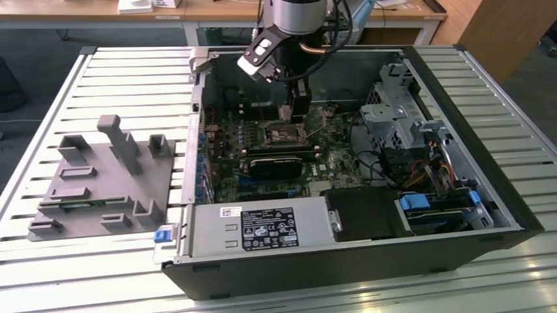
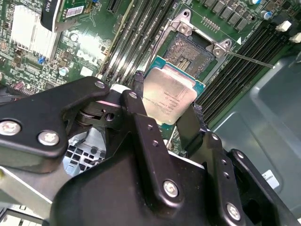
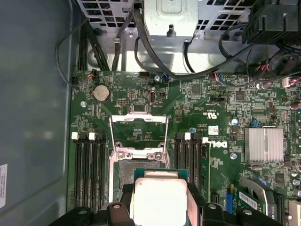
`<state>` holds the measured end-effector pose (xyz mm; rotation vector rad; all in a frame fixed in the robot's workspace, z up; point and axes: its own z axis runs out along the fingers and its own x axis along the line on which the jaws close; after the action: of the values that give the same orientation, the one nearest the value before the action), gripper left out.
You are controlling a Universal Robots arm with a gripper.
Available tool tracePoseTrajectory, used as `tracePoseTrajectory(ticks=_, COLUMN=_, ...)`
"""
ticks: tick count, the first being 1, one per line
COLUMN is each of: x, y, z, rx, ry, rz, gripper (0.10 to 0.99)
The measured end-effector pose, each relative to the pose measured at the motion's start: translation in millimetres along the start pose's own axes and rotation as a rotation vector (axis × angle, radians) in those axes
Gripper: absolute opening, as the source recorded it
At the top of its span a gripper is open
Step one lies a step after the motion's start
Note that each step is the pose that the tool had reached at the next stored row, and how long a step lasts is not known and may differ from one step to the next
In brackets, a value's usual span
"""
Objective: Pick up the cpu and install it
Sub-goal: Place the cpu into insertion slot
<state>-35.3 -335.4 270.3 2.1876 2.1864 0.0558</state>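
Silvery-grey square metal cpu (image 2: 169, 94) is pinched between the black fingers (image 2: 141, 127) of the gripper (image 2: 165, 110), close over the open metal-framed socket (image 2: 190, 52) on the green motherboard (image 2: 84, 42) inside the black computer case (image 1: 348, 274).

cpu (image 2: 170, 92) | silvery-grey square, paler rim, green edge | you see it gripped in the claw (image 2: 162, 115), off the open socket (image 2: 190, 52) | exterior view: 11 o'clock of the case (image 1: 348, 277) centre
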Motion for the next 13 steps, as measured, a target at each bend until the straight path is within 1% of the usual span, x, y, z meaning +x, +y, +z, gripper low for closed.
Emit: tracePoseTrajectory(ticks=13, x=0.6, y=-0.5, z=8.8, rx=0.0, ry=-0.0001, rz=0.0, gripper=0.533)
